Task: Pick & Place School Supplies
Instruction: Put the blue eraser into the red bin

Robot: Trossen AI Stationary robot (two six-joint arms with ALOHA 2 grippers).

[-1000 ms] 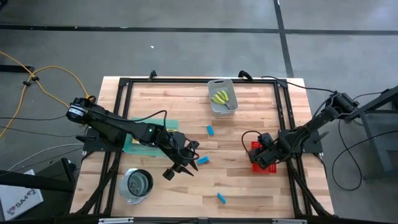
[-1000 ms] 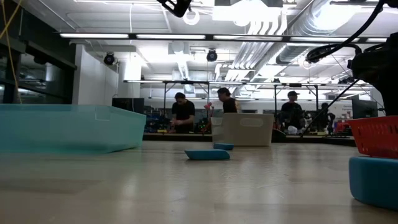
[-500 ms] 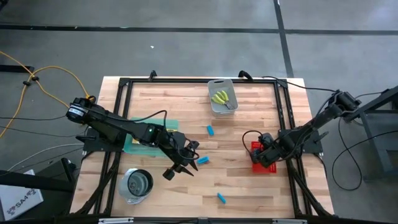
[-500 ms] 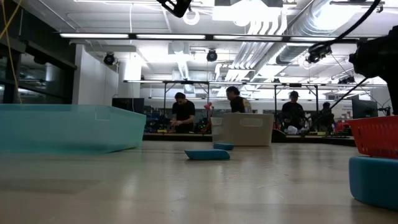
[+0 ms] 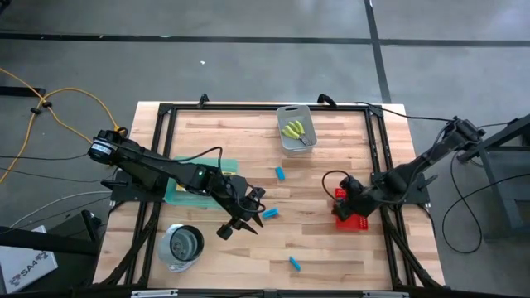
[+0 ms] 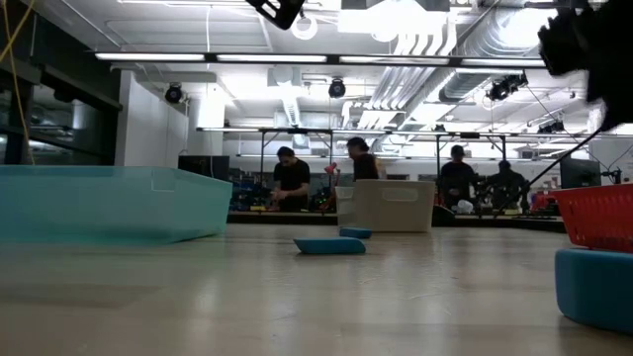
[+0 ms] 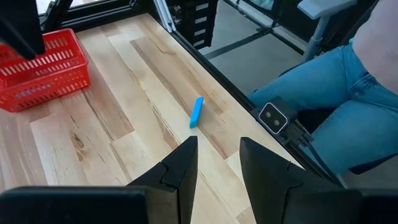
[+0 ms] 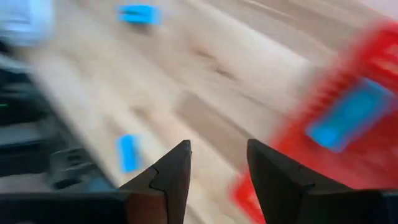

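High view: light wood-plank table [image 5: 331,257] in a black metal frame, centre of frame, on grey concrete floor w/ dark seam lines; yellow cable [image 5: 50,99] loops at upper left; white sheet at lower left corner w/ print too small to read. Grey rectangular bin [image 5: 296,128] at table's upper middle holds yellow-green items. Teal bin [image 5: 178,192] at left-centre under the left arm, round metal cup [image 5: 182,244] at lower left. Three small light-blue blocks lie loose: one [image 5: 281,173] just below the bin, one [image 5: 271,213] at centre, one [image 5: 294,263] lower centre. Red mesh tray [image 5: 354,217] at right-centre. Left gripper [image 5: 238,225] hangs at centre-left, just left of the centre block, fingers apart, holding nothing. Right gripper [image 5: 344,200] sits at the tray's upper-left edge. Low view: pale tabletop across the bottom half, translucent teal bin [image 6: 109,203] at left, blue block [image 6: 329,245] at centre, red tray at right edge; behind, bright workshop w/ ceiling ducts and several people at benches. Left wrist view: fingers parted, empty, over bare wood; one blue block [image 7: 196,112] at centre, red tray at upper left, a person's jeans-clad leg [image 7: 348,106] at right. Right wrist view: blurred; fingers apart, empty; blue block [image 8: 350,116] inside the red tray at right, two more on wood at left. No readable labels.
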